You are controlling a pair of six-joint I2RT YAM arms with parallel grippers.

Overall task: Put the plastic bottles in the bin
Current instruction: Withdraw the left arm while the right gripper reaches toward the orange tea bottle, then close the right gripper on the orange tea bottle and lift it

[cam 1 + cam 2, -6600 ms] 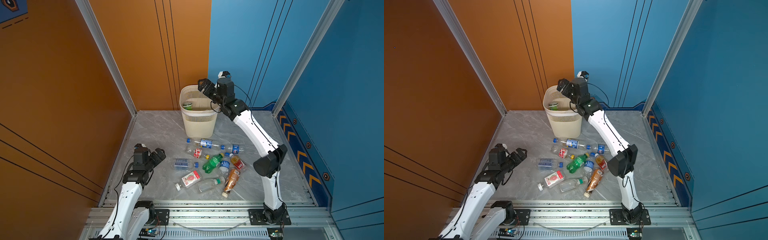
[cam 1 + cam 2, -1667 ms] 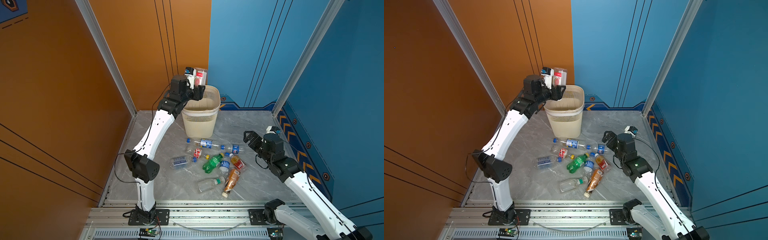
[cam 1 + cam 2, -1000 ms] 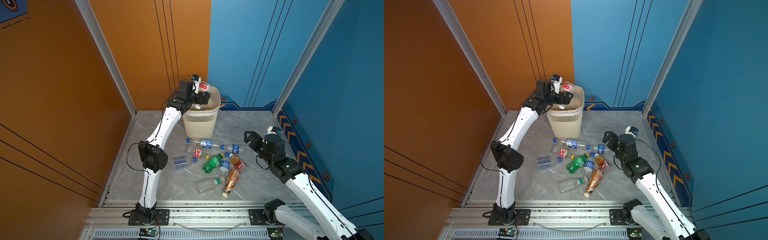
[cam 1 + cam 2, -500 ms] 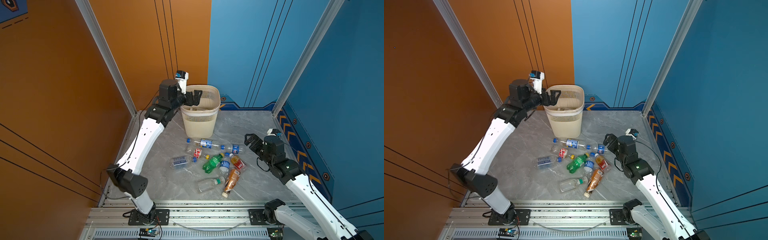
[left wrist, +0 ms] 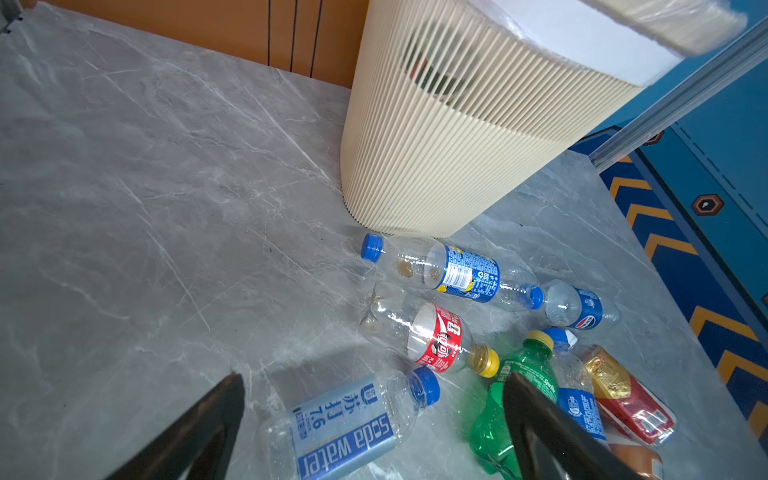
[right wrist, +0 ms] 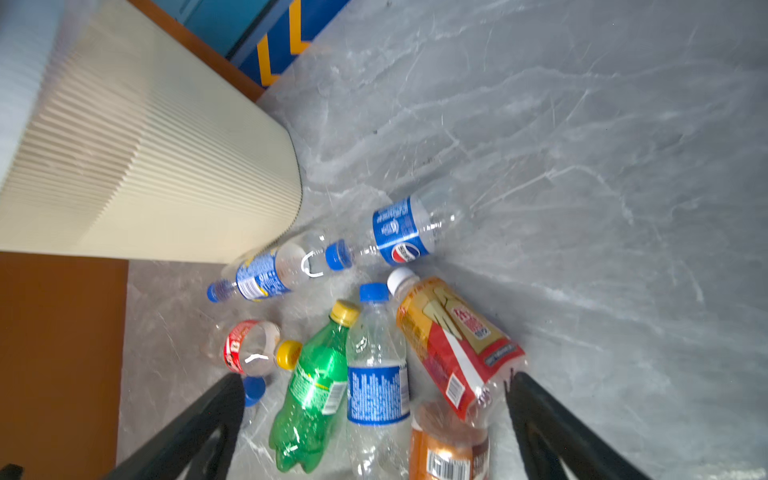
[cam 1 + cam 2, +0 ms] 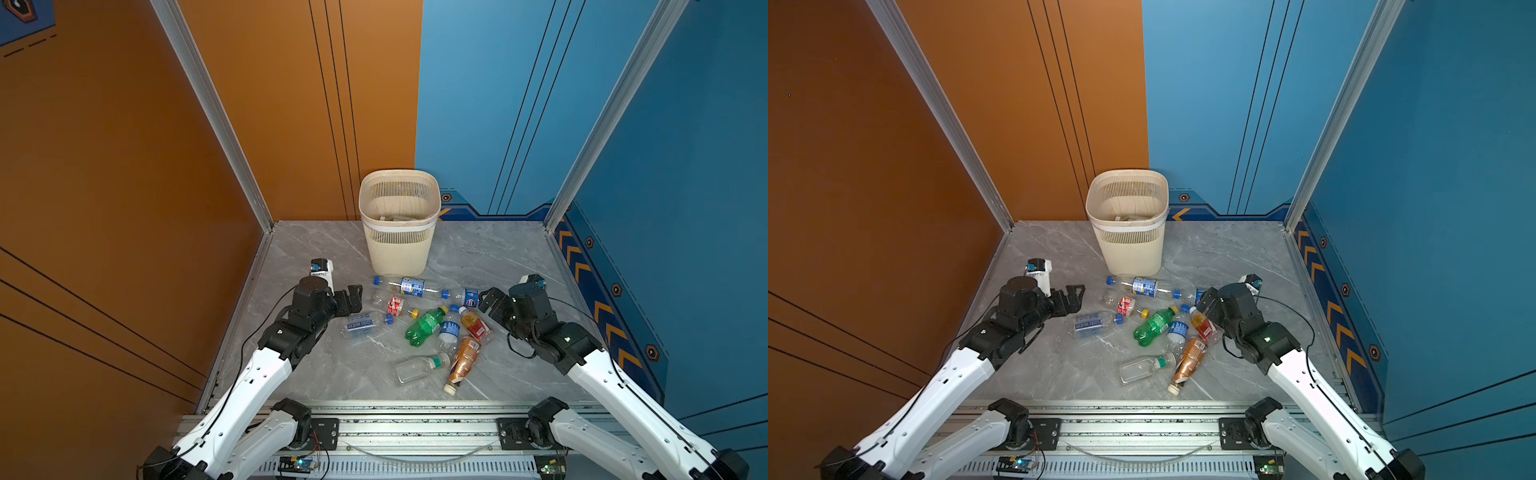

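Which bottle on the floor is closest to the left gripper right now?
The soda water bottle, clear with a pale blue label and blue cap: it lies right by the open left gripper and is the leftmost one in both top views.

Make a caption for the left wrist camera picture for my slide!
Open left gripper aims at a soda water bottle; a red-label bottle and others lie near the cream bin.

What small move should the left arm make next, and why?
Probably lower the left gripper onto the soda water bottle and close. The gripper is open and empty. In the left wrist view this bottle lies on its side, framed between the fingers, and it is the bottle closest to that gripper.
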